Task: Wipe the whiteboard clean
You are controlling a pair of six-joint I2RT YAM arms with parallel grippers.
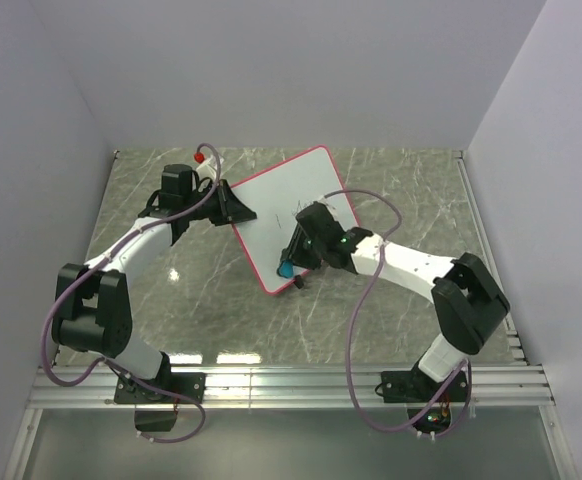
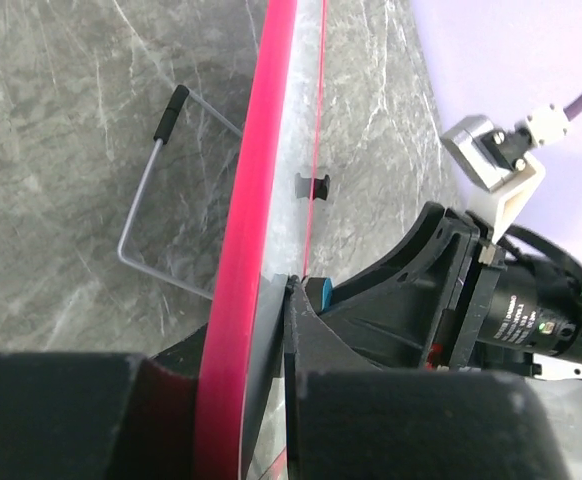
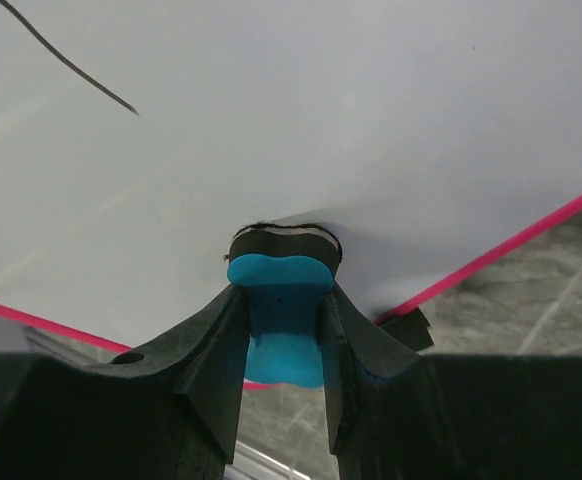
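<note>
Your right gripper [image 3: 282, 300] is closed narrow on one small blue eraser [image 3: 281, 345] — a smooth, rounded plastic grip with a dark felt pad at its tip, and that pad sits against the whiteboard [image 1: 293, 200]. Your left gripper [image 2: 246, 400] is clamped on the board's left edge, with one black finger on either side of the pink-red rim [image 2: 256, 200].

You have one board: a white, glossy rectangle with rounded corners. It is tilted and turned diagonally on the far half of the table [image 1: 401, 320], with one corner close to the far edge and its lowest corner toward the table's middle. On its back side the left wrist view shows one bent grey wire stand [image 2: 136, 230] with a black tip, and one small black clip [image 2: 311, 187] at the rim.

One thin dark pen stroke [image 3: 71, 62] crosses the white face, up and left of the eraser. The table is grey-green and stone-patterned, with pale veins.
</note>
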